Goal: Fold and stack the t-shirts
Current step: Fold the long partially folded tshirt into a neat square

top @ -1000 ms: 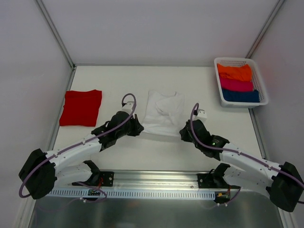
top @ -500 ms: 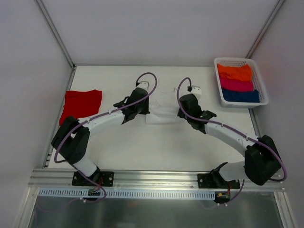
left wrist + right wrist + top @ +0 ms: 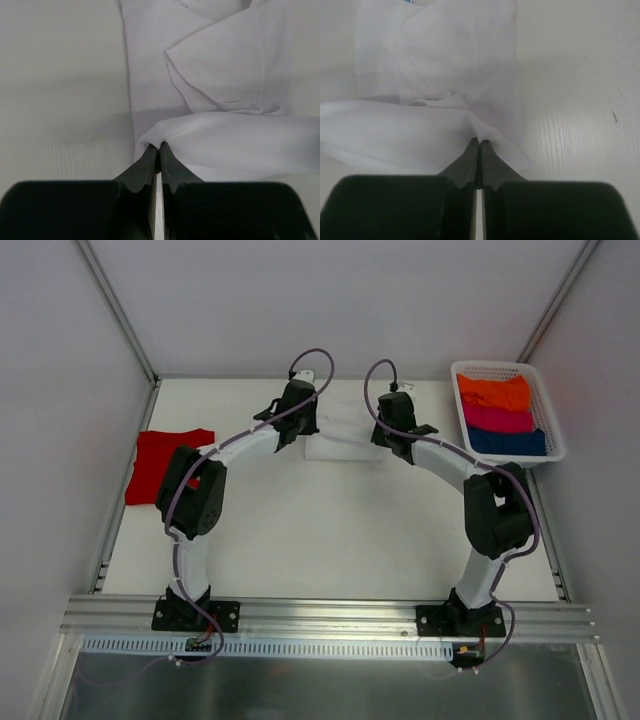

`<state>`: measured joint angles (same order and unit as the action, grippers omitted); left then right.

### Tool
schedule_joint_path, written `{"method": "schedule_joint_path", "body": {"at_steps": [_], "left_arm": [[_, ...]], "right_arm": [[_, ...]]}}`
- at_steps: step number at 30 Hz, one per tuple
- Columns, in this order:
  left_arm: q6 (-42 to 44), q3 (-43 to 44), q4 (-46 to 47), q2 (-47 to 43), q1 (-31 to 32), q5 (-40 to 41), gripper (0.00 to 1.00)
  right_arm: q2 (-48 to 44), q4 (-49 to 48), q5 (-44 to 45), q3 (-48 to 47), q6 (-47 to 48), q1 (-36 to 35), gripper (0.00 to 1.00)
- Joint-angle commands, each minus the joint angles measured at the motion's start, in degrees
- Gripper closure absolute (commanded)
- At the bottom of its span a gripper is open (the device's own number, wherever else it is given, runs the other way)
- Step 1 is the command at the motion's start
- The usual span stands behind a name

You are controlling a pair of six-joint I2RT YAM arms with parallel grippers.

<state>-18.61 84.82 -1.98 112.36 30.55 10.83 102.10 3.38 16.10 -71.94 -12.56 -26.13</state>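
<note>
Top external: two t-shirts (image 3: pixel 340 443), one basket (image 3: pixel 512 460)

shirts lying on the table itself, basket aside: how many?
2. White shirt at the far centre of the table; red shirt folded at its left edge. Any hidden under these would not show.

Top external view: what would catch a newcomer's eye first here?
At the far middle of the table, the left gripper and the right gripper are each shut on an edge of the white t-shirt. A folded red t-shirt lies at the table's left edge. A white basket at the far right holds orange, pink and blue folded cloth.
</note>
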Motion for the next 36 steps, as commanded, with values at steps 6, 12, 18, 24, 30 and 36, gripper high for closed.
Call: {"method": "schedule_joint_path", "body": {"at_steps": [6,12,18,24,30,36], "left_arm": [[-0.6,14.0,-4.8,5.1,-2.0,1.1,1.00],[-2.5,25.2,-13.1,9.7,-2.2,0.1,1.00],[-2.8,33.8,-18.0,11.8,-2.9,-0.5,1.00],[-7.5,40.4,-21.8,16.3,-5.2,1.3,1.00],[-9.3,48.3,-24.8,24.3,-6.6,3.1,0.01],[-7.3,49.8,-25.2,24.0,-7.3,5.8,0.01]], "right_arm": [[4.5,2.1,-4.8,-11.6,1.3,2.2,1.00],[11.3,15.2,-8.4,-27.4,2.4,4.4,1.00],[20.9,26.6,-12.5,-48.9,3.1,7.2,1.00],[29.3,32.4,-19.7,-63.6,1.8,11.2,0.98],[37.2,27.9,-28.0,-66.6,0.1,14.2,0.01],[37.6,21.7,-28.5,-65.6,1.4,15.2,0.01]]}}
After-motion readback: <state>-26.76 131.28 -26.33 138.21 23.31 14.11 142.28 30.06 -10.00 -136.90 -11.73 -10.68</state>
